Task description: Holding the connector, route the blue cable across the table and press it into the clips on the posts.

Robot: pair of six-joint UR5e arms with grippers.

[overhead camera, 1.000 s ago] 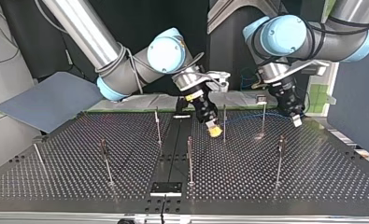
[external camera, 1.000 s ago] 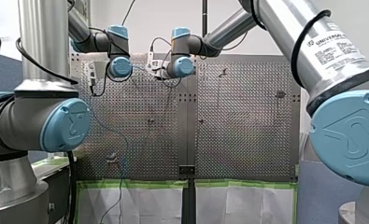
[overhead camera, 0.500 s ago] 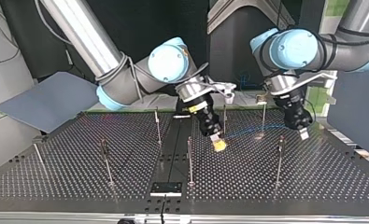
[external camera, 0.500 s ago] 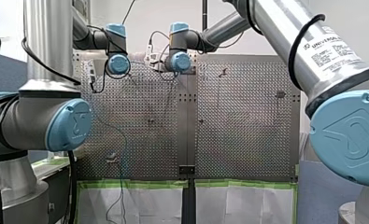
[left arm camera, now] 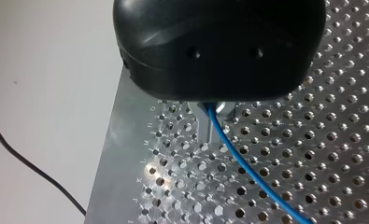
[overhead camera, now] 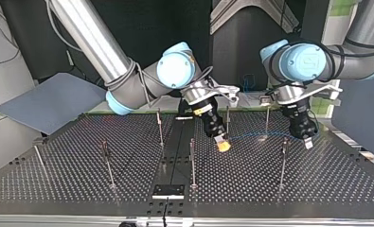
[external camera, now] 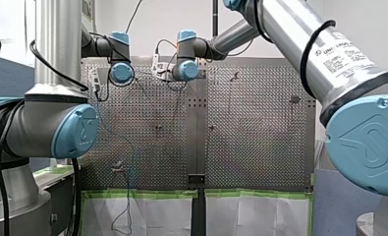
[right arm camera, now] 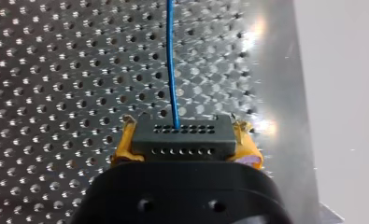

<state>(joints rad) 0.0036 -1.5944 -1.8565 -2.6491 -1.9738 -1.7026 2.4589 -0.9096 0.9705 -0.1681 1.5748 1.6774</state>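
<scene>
Blue cable (right arm camera: pixel 171 70) runs over the perforated counter (right arm camera: pixel 56 70) from the black connector (right arm camera: pixel 182 135) clamped between my right gripper's (right arm camera: pixel 184 142) yellow pads (right arm camera: pixel 124 148), a hold plain only in the right wrist view, to my left gripper (left arm camera: pixel 214 108), whose black housing (left arm camera: pixel 219 46) hides whether it grips; "UNIVERSAL" shows on my right arm (external camera: pixel 329 44).

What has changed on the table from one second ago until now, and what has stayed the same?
In the top view both grippers moved toward the near edge of the table: my right gripper a little toward the view's right, my left gripper likewise. The blue cable between them came along. No taking or letting go shows; my right gripper holds the connector. The posts stayed in place.
</scene>
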